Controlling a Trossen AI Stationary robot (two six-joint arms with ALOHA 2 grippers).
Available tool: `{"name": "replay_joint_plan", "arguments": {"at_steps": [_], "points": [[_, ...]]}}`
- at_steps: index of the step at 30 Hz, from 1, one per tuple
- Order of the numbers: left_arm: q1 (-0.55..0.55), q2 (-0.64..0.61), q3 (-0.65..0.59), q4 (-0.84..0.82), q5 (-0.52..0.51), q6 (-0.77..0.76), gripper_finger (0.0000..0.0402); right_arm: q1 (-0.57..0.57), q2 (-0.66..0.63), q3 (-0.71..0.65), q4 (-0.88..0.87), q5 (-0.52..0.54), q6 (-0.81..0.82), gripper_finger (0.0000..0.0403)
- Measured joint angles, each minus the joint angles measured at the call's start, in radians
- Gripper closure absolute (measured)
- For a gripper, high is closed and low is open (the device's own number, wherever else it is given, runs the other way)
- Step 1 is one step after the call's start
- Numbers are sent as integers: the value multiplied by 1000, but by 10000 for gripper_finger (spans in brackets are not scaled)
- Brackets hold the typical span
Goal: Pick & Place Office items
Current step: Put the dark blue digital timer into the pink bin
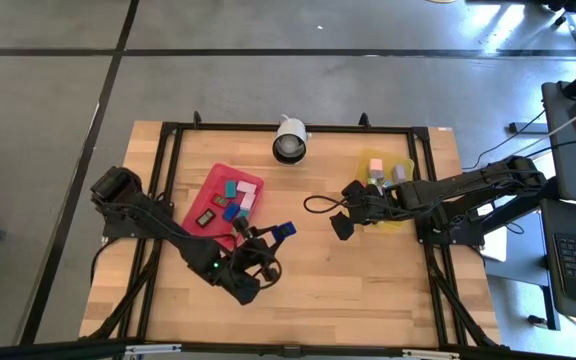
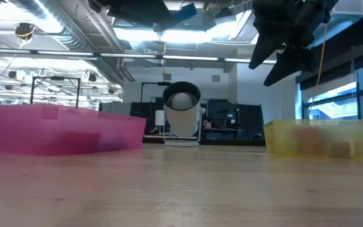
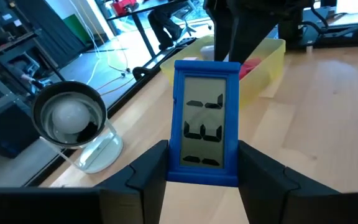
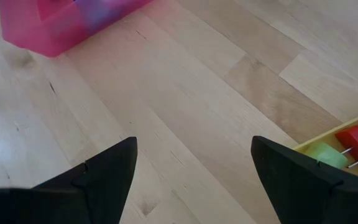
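Note:
My left gripper (image 1: pixel 271 240) hovers over the table just right of the red tray (image 1: pixel 196 205), shut on a blue-framed office item with a grey display (image 3: pixel 206 121). The item also shows in the high view (image 1: pixel 283 230). Several small coloured office items (image 1: pixel 236 195) lie in the red tray, and a few more (image 1: pixel 376 167) lie in the yellow tray (image 1: pixel 405 215). My right gripper (image 4: pixel 191 174) hangs open above the bare wood at the yellow tray's left side, with nothing between its fingers. My left gripper pinches the blue item's two long sides near its lower end (image 3: pixel 174 169) between the two fingers (image 3: pixel 149 167). The fingers come nearly level, pointing toward the table's far right, and lie along the item. The item sticks out beyond the fingertips, display up, lifted clear of the table.
A round white-and-black lamp stands at the middle of the table's far edge. A black cable loop (image 1: pixel 318 204) lies by my right gripper. Bare wood (image 1: pixel 368 280) stretches between the trays and toward the near edge.

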Motion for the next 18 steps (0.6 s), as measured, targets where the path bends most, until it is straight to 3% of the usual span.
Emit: {"name": "replay_joint_plan", "arguments": {"at_steps": [18], "points": [[0,-1,1,-50,-4,-12,241,0,0,0,0,0,0,85]]}}
